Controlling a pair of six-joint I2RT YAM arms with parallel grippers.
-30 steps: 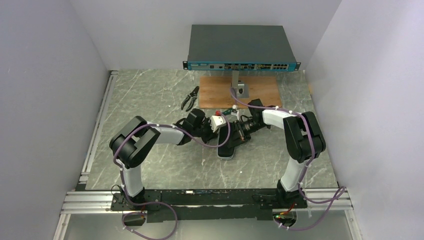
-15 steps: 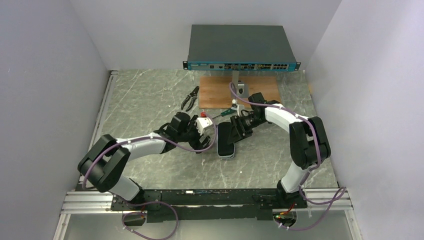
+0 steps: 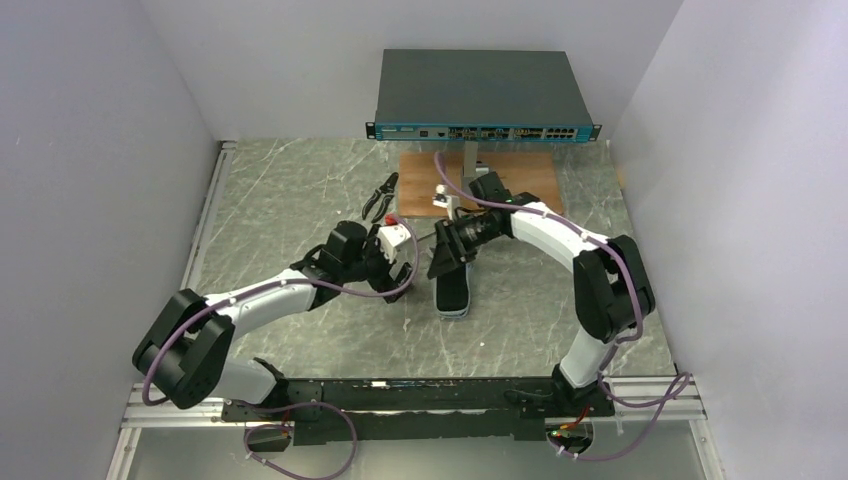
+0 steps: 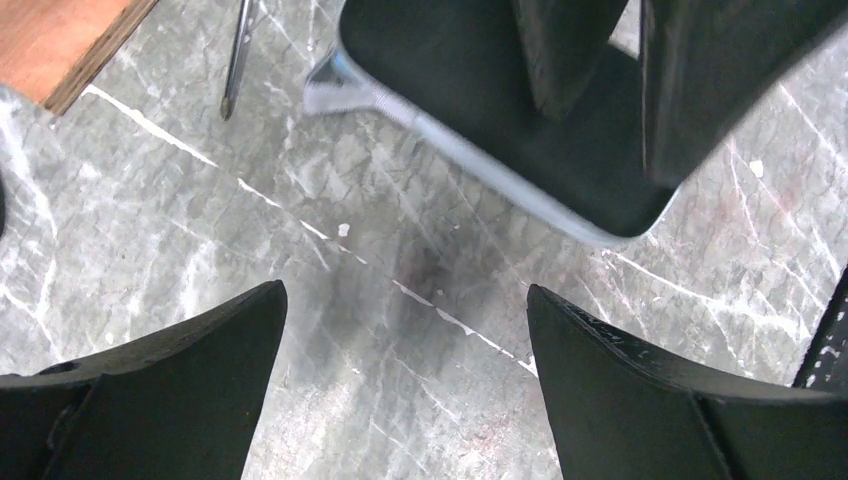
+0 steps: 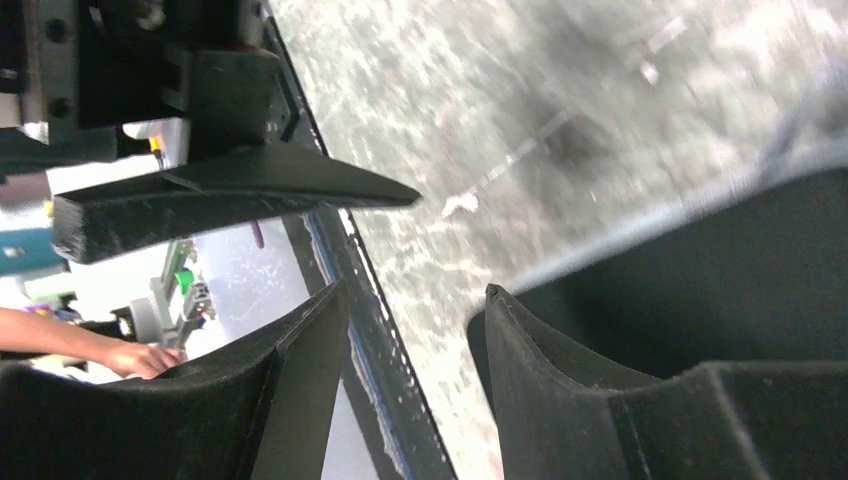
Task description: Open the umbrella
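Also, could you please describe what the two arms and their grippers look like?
The left arm and right arm have white link shells with bulky black joints, and a purple cable loops along each. The left gripper and right gripper each carry two matte black, wedge-shaped fingers tapering to points.

Pliers lie just left of the wooden board.

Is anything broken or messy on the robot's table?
Nothing looks broken or spilled. The umbrella lies folded on the table, not yet open. The left tool and the right tool are both open near it, holding nothing.
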